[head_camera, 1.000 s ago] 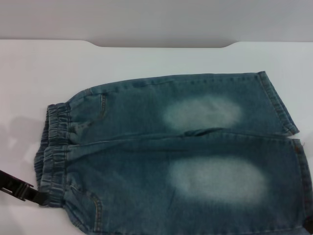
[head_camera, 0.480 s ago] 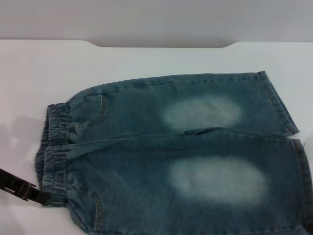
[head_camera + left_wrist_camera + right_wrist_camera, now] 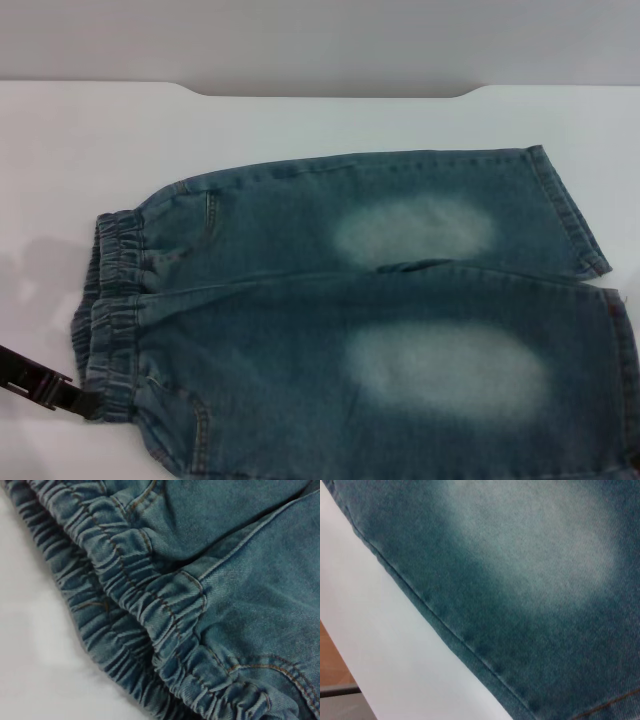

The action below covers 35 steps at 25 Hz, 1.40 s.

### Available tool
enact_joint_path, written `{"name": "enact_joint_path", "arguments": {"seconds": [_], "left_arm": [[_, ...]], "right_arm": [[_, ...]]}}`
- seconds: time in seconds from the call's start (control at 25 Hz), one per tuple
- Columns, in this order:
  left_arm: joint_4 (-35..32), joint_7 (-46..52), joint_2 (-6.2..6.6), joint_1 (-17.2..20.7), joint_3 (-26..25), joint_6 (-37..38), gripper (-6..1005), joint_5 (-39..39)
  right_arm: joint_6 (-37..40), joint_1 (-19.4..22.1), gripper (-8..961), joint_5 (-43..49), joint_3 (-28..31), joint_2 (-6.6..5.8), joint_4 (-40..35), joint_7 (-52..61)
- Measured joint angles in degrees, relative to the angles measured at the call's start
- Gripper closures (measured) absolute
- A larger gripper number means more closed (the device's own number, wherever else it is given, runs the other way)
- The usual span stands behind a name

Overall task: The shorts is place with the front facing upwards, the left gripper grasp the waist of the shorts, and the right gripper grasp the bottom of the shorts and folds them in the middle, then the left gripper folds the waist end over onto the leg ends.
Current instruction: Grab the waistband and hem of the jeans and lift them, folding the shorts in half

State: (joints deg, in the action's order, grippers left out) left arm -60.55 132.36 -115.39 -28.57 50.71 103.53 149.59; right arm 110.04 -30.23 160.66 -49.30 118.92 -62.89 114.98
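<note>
Left claw (image 3: 85, 403) barely shifted, touching shorts (image 3: 380, 320) waist (image 3: 110, 310).

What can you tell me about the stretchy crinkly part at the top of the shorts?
The waist of the shorts is a gathered, puckered band of blue-green denim with tan stitching running along it. It lies flat on the white table at the robot's left end of the shorts, which lie spread open. The left wrist view shows its ruffles stacked in layers, with curved pocket seams beside it. The left claw, black, sits right at the band's near corner; it grips it.
</note>
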Motion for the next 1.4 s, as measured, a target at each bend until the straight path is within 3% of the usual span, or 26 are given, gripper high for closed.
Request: {"name": "enact_joint_path", "arguments": {"seconds": [0.12,1.04,1.4], "left_arm": [[0.0,0.0,0.00,0.0,0.0,0.0,974,0.0],[-5.5,-2.0,-0.42,-0.8,-2.5,-2.0,974,-6.7],[-7.4,-3.0,0.84,-0.8,-4.4,-1.6,973,-8.7]], "right_arm": [[0.0,0.0,926,0.0,0.0,0.00,-0.1,0.0],[-6.8,2.8,927,-13.2,6.3,-1.00,-8.6,-0.2],[-11.4,2.9,927,-18.1,10.4,-1.38,-9.6,-2.1]]}}
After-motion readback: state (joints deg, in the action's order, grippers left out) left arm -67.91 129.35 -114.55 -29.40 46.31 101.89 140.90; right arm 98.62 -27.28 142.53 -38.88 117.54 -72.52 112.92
